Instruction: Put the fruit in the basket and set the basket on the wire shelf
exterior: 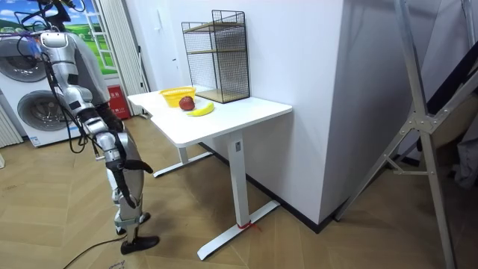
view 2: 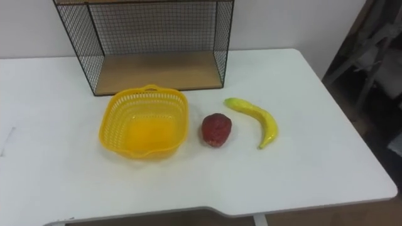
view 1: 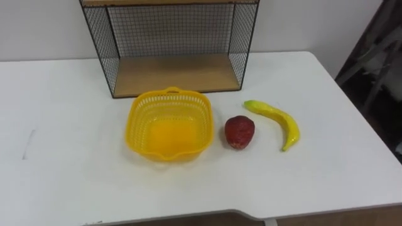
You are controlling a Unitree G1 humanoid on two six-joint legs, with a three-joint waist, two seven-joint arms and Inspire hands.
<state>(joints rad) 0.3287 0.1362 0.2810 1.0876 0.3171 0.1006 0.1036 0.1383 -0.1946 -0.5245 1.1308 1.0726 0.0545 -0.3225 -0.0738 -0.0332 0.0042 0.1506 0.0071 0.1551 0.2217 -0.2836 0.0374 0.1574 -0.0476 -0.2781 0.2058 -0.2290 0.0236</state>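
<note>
Basket (view 1: 137, 129) upright; banana (view 1: 281, 118) axis far-left to near-right.

On the white surface (view 1: 63, 163), the yellow plastic lattice basket (view 1: 139, 122) sits just before the black wire shelf with a wooden floor (view 1: 176, 74). The red round fruit (view 1: 240, 132) lies just right of the basket, and the yellow banana (view 1: 279, 117) lies further right, apart from it.
</note>
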